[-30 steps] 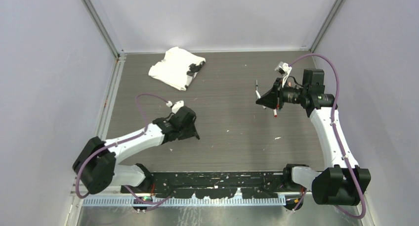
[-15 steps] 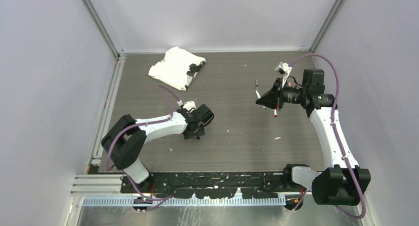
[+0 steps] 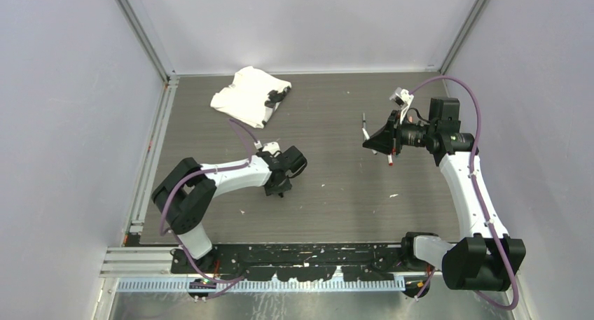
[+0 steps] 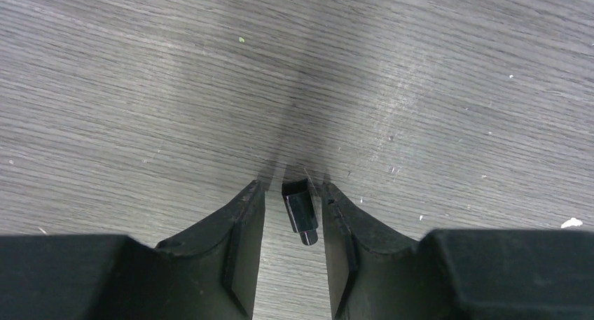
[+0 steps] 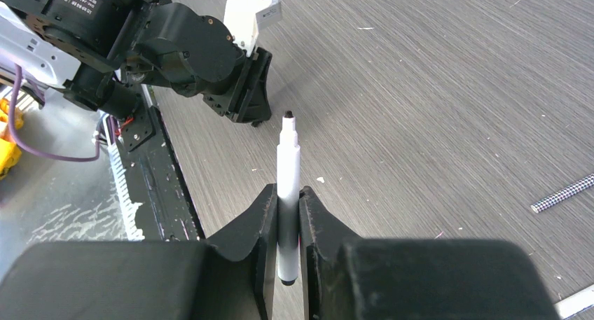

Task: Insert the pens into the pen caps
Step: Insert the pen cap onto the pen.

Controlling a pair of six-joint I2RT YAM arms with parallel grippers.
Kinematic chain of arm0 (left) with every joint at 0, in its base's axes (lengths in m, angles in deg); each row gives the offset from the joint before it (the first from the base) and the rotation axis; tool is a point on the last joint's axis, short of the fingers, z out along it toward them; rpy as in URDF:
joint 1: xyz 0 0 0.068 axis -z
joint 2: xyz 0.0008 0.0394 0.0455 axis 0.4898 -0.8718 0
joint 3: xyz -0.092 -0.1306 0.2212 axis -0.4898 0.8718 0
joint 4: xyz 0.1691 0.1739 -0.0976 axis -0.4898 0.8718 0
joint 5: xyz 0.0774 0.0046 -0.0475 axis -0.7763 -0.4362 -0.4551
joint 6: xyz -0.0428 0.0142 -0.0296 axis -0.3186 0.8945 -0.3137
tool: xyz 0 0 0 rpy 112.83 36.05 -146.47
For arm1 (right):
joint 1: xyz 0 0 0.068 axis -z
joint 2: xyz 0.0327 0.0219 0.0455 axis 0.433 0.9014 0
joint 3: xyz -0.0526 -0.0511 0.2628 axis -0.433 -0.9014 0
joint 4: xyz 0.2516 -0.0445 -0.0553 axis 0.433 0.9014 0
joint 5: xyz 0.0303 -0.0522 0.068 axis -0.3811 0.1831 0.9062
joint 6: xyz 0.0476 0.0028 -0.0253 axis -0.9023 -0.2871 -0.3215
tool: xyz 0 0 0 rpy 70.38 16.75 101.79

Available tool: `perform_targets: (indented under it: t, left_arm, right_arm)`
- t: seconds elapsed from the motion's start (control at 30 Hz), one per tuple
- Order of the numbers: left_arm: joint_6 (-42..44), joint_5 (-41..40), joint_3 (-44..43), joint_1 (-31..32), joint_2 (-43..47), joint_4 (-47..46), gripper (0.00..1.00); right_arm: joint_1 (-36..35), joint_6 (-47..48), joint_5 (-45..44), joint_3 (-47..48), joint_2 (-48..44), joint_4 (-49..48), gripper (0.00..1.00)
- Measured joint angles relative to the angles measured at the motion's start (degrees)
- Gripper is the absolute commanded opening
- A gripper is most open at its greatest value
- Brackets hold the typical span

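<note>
A stubby black pen cap [image 4: 300,209] lies on the wood-grain table [image 4: 140,89] between the fingers of my left gripper [image 4: 292,190]. That gripper is open and low over the table, and the cap sits close to the right finger. In the top view my left gripper [image 3: 280,185] is left of the table's middle. My right gripper [image 5: 288,194] is shut on a white pen [image 5: 287,159] whose dark tip points toward the left gripper [image 5: 249,117]. In the top view the right gripper [image 3: 371,143] hovers at mid-right. A slim dark pen [image 3: 364,126] and a white red-ended pen [image 3: 389,159] lie near it.
A crumpled white cloth [image 3: 245,96] with a black item [image 3: 278,96] on it lies at the back left. A thin speckled stick [image 5: 564,192] lies on the table at the right of the right wrist view. Small white flecks dot the table. The black base rail [image 3: 308,253] runs along the near edge.
My left arm has folded and turned its gripper and lowered it around the black cap. The right arm and its pen have not moved.
</note>
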Motion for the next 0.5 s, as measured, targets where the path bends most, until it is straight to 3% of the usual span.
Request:
perform_targets:
  t: [0.13, 0.17, 0.5]
  left_arm:
    - [-0.28, 0.00, 0.02, 0.00, 0.00, 0.02, 0.27]
    - [-0.31, 0.02, 0.04, 0.00, 0.00, -0.02, 0.21]
    - [0.02, 0.17, 1.01, 0.07, 0.66, -1.49, 0.03]
  right_arm:
    - [0.00, 0.11, 0.02, 0.00, 0.00, 0.07, 0.01]
    - [0.00, 0.11, 0.02, 0.00, 0.00, 0.15, 0.01]
    - [0.00, 0.28, 0.04, 0.00, -0.09, 0.44, 0.01]
